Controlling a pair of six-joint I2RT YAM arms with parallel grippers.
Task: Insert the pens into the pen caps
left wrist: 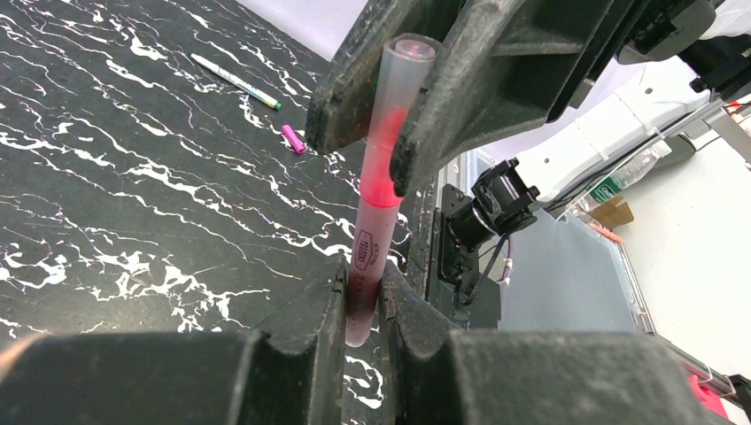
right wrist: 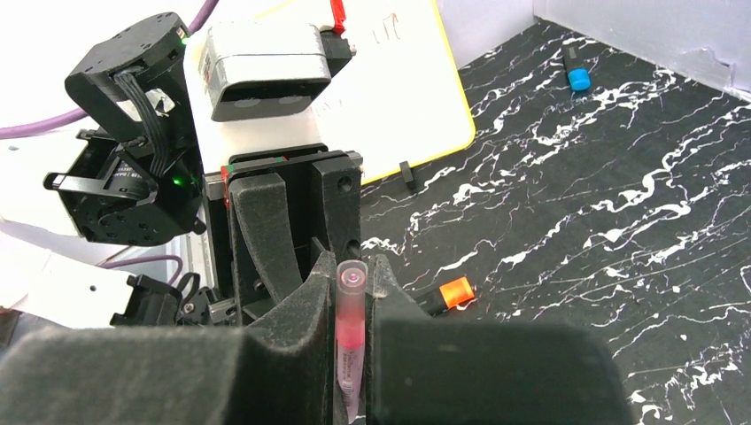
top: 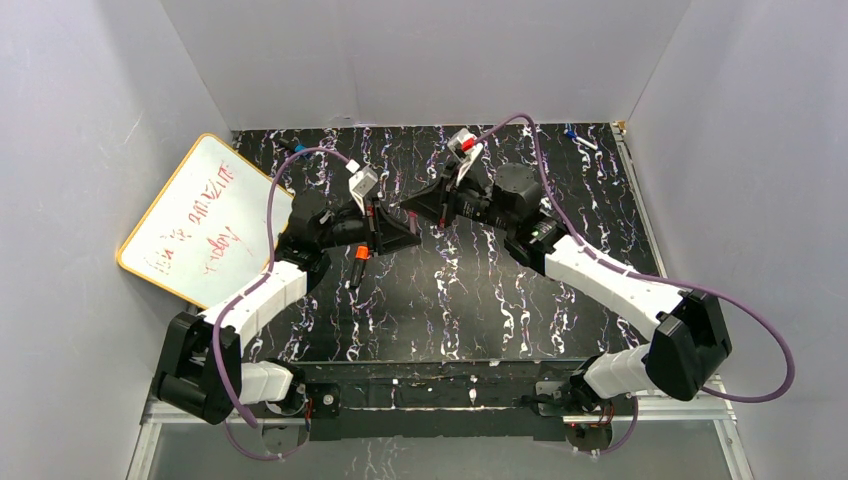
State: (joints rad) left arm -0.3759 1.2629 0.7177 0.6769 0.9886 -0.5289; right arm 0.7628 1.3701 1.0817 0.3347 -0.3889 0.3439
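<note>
The black marbled worktop (top: 480, 300) has a whiteboard (top: 195, 225) at the left of the top view. The left hand (left wrist: 361, 297) and the right hand (right wrist: 352, 282) are both clamped on one pink pen (left wrist: 367, 243), held above the worktop at mid-frame. Its pale upper part may be a cap pushed on; I cannot tell. Not done yet: black pen with orange tip (top: 358, 268), lying close under the left arm, white pen (left wrist: 235, 81) and magenta cap (left wrist: 293, 139).
</note>
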